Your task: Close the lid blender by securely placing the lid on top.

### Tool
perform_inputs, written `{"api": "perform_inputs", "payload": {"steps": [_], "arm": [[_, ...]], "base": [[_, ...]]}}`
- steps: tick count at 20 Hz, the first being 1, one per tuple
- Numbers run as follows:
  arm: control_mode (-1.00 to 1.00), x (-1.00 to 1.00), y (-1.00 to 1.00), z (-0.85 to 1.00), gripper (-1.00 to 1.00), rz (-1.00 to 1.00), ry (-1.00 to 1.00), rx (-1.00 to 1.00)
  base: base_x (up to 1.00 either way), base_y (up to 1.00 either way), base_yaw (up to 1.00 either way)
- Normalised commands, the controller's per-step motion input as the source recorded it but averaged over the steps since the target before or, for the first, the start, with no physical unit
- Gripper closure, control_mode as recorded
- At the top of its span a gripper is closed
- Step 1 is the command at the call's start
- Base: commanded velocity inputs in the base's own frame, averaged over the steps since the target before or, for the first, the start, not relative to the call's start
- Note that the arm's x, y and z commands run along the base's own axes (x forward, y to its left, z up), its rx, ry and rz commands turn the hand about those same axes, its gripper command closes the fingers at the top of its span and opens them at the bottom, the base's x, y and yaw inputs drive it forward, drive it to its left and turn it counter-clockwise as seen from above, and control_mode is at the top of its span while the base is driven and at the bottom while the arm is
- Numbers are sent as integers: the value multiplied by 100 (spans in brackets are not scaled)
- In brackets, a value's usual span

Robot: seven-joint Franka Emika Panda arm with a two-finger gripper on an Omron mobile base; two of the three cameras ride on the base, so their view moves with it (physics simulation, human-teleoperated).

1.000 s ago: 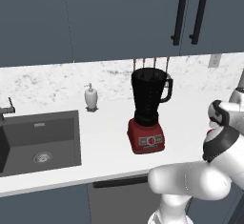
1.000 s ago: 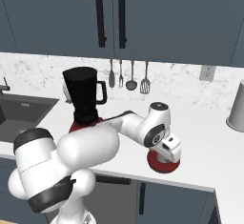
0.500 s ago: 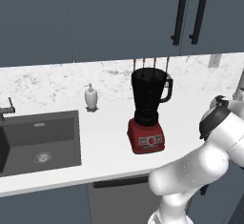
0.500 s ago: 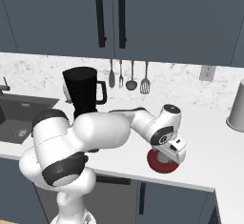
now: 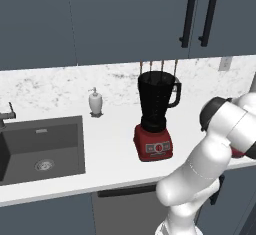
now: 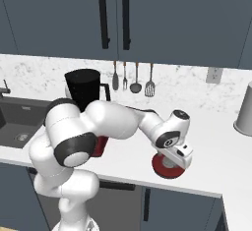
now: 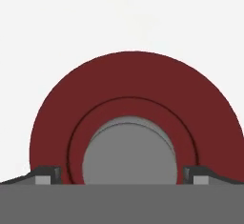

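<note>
gripper (image 7: 122, 178) fingers spread astride the lid (image 7: 133, 89)'s grey cap, seemingly untouched; blender (image 5: 155, 116) well apart.

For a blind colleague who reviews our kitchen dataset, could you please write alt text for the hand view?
A round flat red lid with a pale grey centre cap lies on a plain white counter, seen from directly above and close. The two dark tips of the robot's two-finger gripper stand open on either side of the cap, not yet touching it.
</note>
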Motion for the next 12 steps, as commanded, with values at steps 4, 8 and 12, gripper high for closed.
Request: {"api": "perform_inputs", "payload": {"steps": [4,8,12], "arm": [[-100,0,5,-27,-100,0,0,0],[-100,6,8,-19,-100,0,0,0],[-100,2,1,-22,-100,0,0,0]], "base": [[0,0,0],[0,0,0],[0,0,0]]}}
